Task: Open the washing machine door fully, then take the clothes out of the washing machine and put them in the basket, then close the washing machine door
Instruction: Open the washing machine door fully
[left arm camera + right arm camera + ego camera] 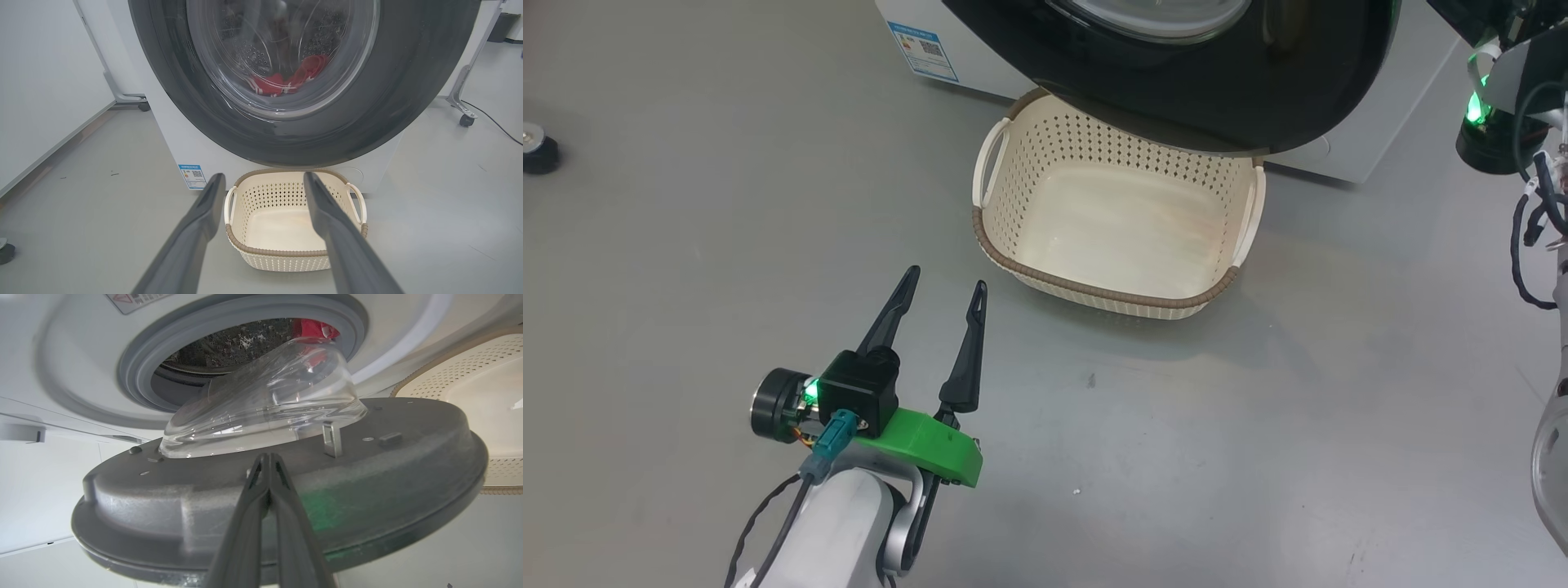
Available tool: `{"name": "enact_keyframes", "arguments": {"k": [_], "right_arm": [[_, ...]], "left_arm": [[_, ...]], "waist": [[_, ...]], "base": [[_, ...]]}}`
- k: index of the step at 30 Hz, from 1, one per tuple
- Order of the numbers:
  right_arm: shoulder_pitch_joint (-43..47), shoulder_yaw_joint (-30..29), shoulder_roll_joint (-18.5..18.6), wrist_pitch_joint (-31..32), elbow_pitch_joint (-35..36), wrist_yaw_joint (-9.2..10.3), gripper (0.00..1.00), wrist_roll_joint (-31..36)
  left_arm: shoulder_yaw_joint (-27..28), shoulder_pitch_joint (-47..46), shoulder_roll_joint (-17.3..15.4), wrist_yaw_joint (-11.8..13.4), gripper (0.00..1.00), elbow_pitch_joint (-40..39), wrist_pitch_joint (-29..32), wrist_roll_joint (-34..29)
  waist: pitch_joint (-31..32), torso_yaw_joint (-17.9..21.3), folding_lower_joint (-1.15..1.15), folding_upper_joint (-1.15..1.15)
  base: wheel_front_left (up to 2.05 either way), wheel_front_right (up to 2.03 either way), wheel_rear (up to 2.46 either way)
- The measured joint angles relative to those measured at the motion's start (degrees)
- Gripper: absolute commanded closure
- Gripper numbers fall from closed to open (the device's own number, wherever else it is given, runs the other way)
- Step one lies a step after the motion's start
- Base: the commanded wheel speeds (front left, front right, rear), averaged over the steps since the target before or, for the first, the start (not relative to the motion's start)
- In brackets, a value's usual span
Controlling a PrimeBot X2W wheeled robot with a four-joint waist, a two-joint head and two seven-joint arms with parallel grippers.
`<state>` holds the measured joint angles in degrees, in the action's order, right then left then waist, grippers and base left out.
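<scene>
Left claw (947,282) lies at the lower left of the head view, fingers spread wide, pointing up the frame. Right claw (268,459) has its fingers pressed together; its pale forearm (1553,457) hugs the right edge.

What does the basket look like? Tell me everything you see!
The basket is cream plastic with rounded corners, walls full of little holes, a smooth bottom, a brown woven-look rim and a handle on two sides. It stands upright on the grey floor before the washing machine, its far edge under the open washing machine door. Nothing lies in it.
</scene>
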<state>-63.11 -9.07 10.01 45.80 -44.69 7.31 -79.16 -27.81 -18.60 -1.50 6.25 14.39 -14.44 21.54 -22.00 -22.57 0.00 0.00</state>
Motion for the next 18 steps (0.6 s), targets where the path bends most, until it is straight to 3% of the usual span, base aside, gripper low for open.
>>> {"name": "enact_keyframes", "arguments": {"k": [18], "right_arm": [[1.64,-0.09,-0.13,0.78,1.01,0.00,1.00,-0.04]], "left_arm": [[0.21,0.71,0.00,0.00,0.00,-0.05,0.00,-0.48]], "waist": [[0.90,0.43,0.00,0.00]], "base": [[0.00,0.00,0.00]]}}
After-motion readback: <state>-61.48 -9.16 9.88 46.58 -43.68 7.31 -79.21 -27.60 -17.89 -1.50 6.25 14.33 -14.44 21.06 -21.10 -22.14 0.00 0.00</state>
